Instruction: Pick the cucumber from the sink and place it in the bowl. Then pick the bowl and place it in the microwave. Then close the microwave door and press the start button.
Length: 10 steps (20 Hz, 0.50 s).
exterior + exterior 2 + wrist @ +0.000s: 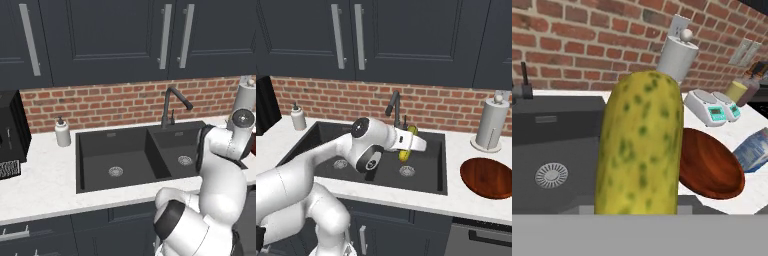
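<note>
My gripper point(407, 143) is shut on the cucumber point(403, 156), a stubby yellow-green oblong, and holds it in the air above the right basin of the black sink point(426, 172). In the hand view the cucumber point(639, 145) stands upright and close to the camera, hiding the finger tips. The reddish-brown bowl point(488, 177) rests on the white counter to the right of the sink, apart from the gripper. It also shows just behind and right of the cucumber as the bowl point(712, 165) in the hand view. The microwave and its door are out of view.
The dark curved faucet point(395, 107) rises behind the sink, close to the hand. A paper towel holder point(489, 125) stands behind the bowl. A soap dispenser point(62, 132) and a black appliance point(10, 132) sit left of the sink. Kitchen scales point(712, 107) and a blue packet point(757, 147) lie beyond the bowl.
</note>
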Motion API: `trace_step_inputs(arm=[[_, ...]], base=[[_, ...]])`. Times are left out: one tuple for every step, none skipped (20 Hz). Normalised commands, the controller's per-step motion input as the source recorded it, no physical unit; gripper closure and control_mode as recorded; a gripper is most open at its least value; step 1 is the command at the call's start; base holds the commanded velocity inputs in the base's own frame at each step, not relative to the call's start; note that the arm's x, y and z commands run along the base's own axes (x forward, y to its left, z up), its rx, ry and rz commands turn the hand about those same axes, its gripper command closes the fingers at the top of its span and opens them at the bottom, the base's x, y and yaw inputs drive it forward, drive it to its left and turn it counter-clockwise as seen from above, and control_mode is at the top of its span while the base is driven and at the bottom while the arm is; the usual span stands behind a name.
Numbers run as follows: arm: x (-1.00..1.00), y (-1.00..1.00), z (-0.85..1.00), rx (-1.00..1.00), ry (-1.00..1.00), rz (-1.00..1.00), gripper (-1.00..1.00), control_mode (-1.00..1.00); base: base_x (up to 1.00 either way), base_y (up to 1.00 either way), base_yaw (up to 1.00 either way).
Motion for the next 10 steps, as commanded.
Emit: trace_step_inputs(arm=[[-0.58,-0.43,0.37,-0.03,0.09,-0.07,1.0,-1.0],[-0.61,-0.44,0.14,0.0,0.04,-0.06,1.0,-1.0],[-0.55,-0.53,0.0,0.0,0.0,-0.02,1.0,-1.0],[-0.47,-0.58,0.0,0.0,0.0,-0.01,1.0,-1.0],[-0.32,-0.58,0.0,0.0,0.0,0.0,1.0,-1.0],[-0.16,-0.56,0.0,0.0,0.0,0.0,1.0,-1.0],[-0.04,-0.56,0.0,0.0,0.0,0.0,1.0,-1.0],[0.0,-0.61,-0.04,0.0,0.0,0.0,1.0,-1.0],[0.0,-0.61,-0.08,0.01,0.01,0.0,1.0,-1.0],[0.0,-0.59,-0.06,0.01,0.0,0.0,1.0,-1.0]], base=[[0.0,0.0,0.0],[0.0,0.0,0.0],[0.0,0.0,0.0],[0.0,0.0,0.0],[0.0,0.0,0.0],[0.0,0.0,0.0],[0.0,0.0,0.0],[0.0,0.0,0.0],[0.0,0.0,0.0],[0.0,0.0,0.0]])
